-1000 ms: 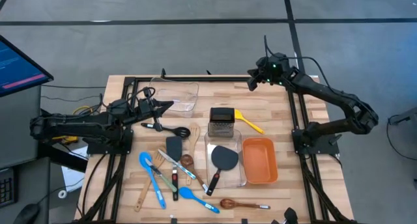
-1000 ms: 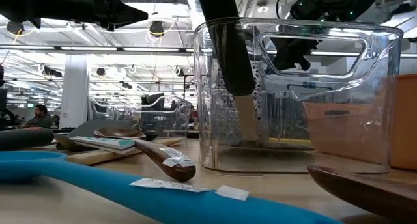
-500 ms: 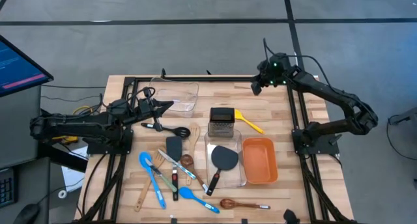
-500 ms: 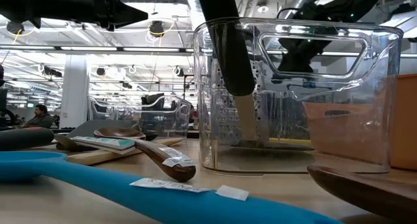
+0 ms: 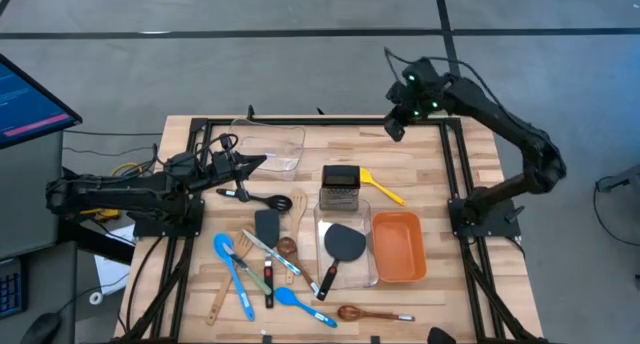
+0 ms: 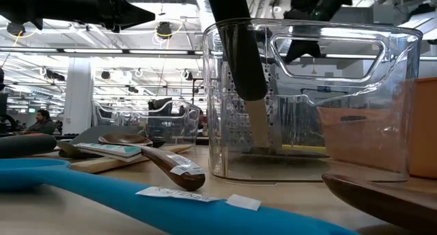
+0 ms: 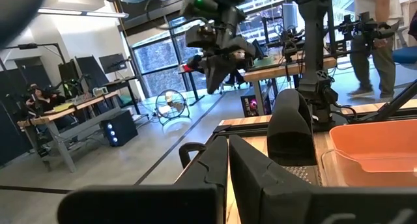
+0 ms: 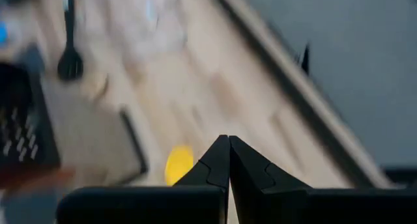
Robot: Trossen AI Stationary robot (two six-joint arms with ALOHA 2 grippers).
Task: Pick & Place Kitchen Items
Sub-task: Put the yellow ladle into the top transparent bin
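Observation:
The kitchen items lie on the wooden table. A steel box grater [image 5: 341, 187] stands mid-table with a yellow spatula [image 5: 382, 189] beside it. A black turner [image 5: 343, 246] lies in a clear bin [image 5: 361, 277], its handle over the near wall. Blue spoons [image 5: 235, 274], wooden spoons [image 5: 368, 312] and a black slotted spoon [image 5: 262, 198] lie scattered at the near left. My right gripper [image 5: 394, 130] hangs shut high over the table's far right part, fingers slanting down, holding nothing. My left gripper [image 5: 262, 162] waits shut above the table's left side.
An orange bin [image 5: 398, 246] stands right of the clear bin. A second clear bin [image 5: 272, 144] sits at the far left. Black frame rails [image 5: 455, 174] run along the table's sides. Bare wood lies around the far right corner [image 5: 430, 164].
My right gripper has risen above the table's far right part and turned its fingers, staying shut. Nothing on the table has moved.

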